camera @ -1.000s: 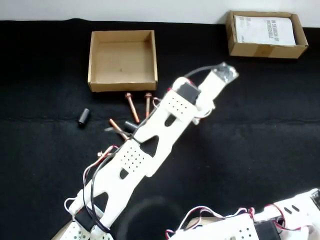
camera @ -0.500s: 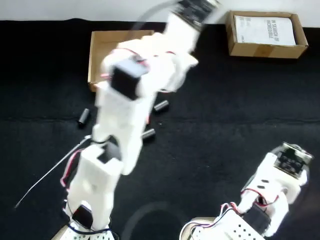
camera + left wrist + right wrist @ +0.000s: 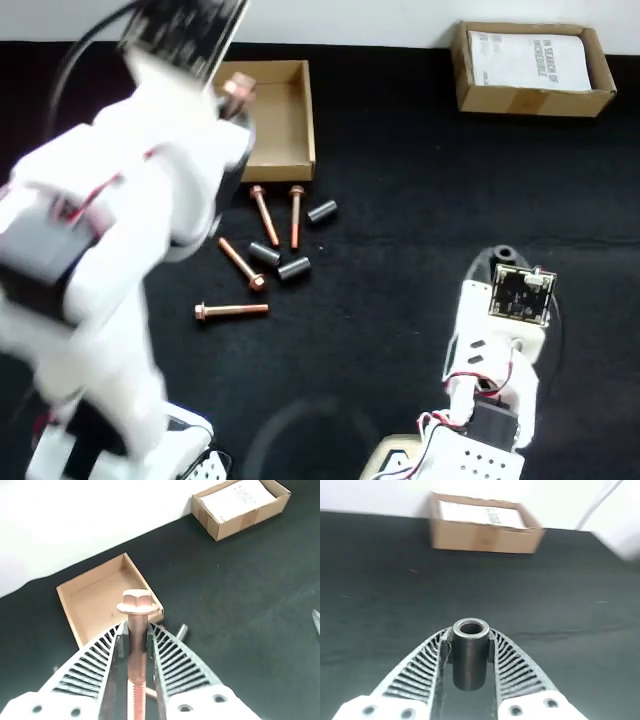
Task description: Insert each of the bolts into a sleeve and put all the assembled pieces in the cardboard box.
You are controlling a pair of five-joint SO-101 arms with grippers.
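On the left, the left tool (image 3: 136, 626) is clamping a copper bolt (image 3: 135, 604) between its fingers, holding it raised, head outward, over the near edge of the open cardboard box (image 3: 280, 125). The box is sitting on the black tabletop (image 3: 400, 180). In front of it, four bolts are lying loose: the first loose bolt (image 3: 232, 311) flat and nearest the arms, the second loose bolt (image 3: 241, 263) slanting, the third loose bolt (image 3: 262, 213) and fourth loose bolt (image 3: 296, 215) side by side just below the box. Among them three dark sleeves are lying: one sleeve (image 3: 264, 253) touching another sleeve (image 3: 294, 268), and a third sleeve (image 3: 322, 211) beside the fourth bolt. Well to the right, the right tool (image 3: 470, 635) is gripping a held sleeve (image 3: 470, 655), its open end pointing outward. A second box (image 3: 530, 102) with a printed sheet (image 3: 528, 58) is sitting at the far right.
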